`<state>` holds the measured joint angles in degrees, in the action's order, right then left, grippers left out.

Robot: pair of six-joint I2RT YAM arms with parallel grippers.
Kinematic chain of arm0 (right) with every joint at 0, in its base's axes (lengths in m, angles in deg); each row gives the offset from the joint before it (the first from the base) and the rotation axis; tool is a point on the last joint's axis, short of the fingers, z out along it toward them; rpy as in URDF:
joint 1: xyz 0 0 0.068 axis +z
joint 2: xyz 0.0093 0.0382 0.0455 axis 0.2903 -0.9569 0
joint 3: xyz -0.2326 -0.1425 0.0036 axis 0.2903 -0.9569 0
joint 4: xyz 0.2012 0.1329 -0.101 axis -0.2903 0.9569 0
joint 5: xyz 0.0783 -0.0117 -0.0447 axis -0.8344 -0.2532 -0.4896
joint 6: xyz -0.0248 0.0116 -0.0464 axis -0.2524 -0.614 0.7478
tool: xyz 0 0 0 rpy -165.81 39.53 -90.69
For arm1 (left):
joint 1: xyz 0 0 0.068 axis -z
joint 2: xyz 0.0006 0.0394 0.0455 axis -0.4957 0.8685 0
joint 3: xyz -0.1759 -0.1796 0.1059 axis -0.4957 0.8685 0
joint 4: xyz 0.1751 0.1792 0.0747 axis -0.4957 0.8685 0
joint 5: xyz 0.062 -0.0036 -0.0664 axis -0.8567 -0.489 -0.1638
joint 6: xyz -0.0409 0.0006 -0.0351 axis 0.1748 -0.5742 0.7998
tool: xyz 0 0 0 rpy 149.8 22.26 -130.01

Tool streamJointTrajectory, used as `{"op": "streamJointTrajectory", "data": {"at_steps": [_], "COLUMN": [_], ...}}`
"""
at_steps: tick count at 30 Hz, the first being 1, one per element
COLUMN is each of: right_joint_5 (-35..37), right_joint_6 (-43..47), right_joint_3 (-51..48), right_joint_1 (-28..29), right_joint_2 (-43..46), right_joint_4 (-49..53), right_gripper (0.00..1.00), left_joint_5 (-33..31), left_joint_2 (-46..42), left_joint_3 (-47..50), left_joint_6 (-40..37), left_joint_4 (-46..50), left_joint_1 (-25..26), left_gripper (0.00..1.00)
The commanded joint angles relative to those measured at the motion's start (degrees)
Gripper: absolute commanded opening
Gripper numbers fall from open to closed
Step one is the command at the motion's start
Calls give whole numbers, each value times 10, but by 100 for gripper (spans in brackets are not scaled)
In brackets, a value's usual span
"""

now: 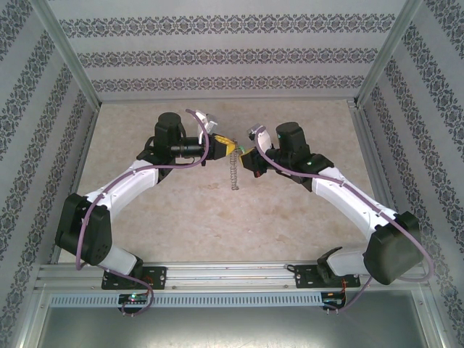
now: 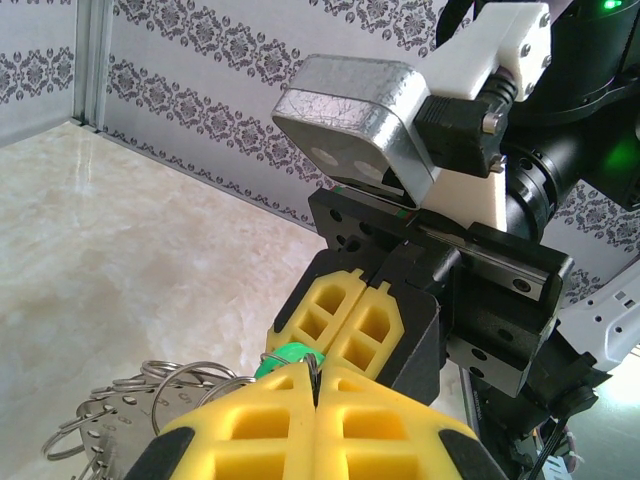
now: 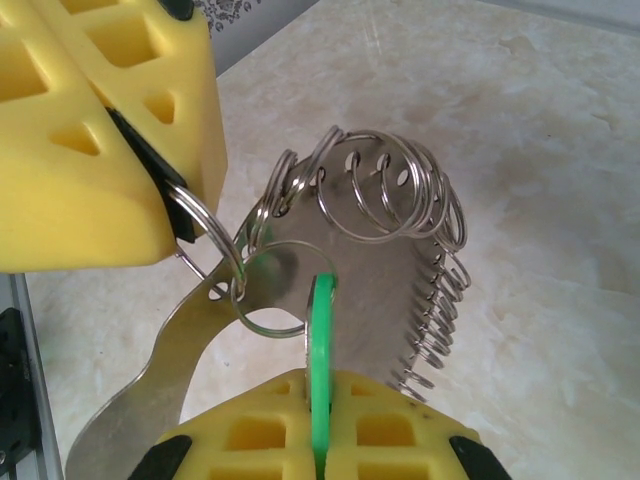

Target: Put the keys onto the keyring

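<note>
Right gripper (image 3: 320,390) clamps the key (image 3: 322,330) edge-on, its long axis aimed at the keyring (image 3: 370,270) (just beyond), which the left gripper (image 3: 175,210) pinches.

The surface (image 1: 217,232) is a pale beige, marbled slab. An aluminium rail (image 1: 232,274) runs along its near edge. Patterned walls (image 1: 217,58) rise from its other three sides. Beyond the rail's middle hangs the keyring (image 1: 233,176). I cannot tell whether its lower end touches the surface.
</note>
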<state>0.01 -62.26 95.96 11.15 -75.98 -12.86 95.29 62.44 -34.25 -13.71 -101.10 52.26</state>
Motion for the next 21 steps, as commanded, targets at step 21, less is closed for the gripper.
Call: {"op": "streamJointTrajectory", "data": {"at_steps": [21], "right_joint_5": [-11], "right_joint_6": [-7], "right_joint_3": [2], "right_joint_1": [27], "right_joint_2": [-23], "right_joint_4": [-11], "right_gripper": [0], "left_joint_5": [9], "left_joint_2": [-19], "left_joint_3": [-21], "left_joint_6": [-9], "left_joint_4": [-9], "left_joint_1": [7], "left_gripper": [0]}}
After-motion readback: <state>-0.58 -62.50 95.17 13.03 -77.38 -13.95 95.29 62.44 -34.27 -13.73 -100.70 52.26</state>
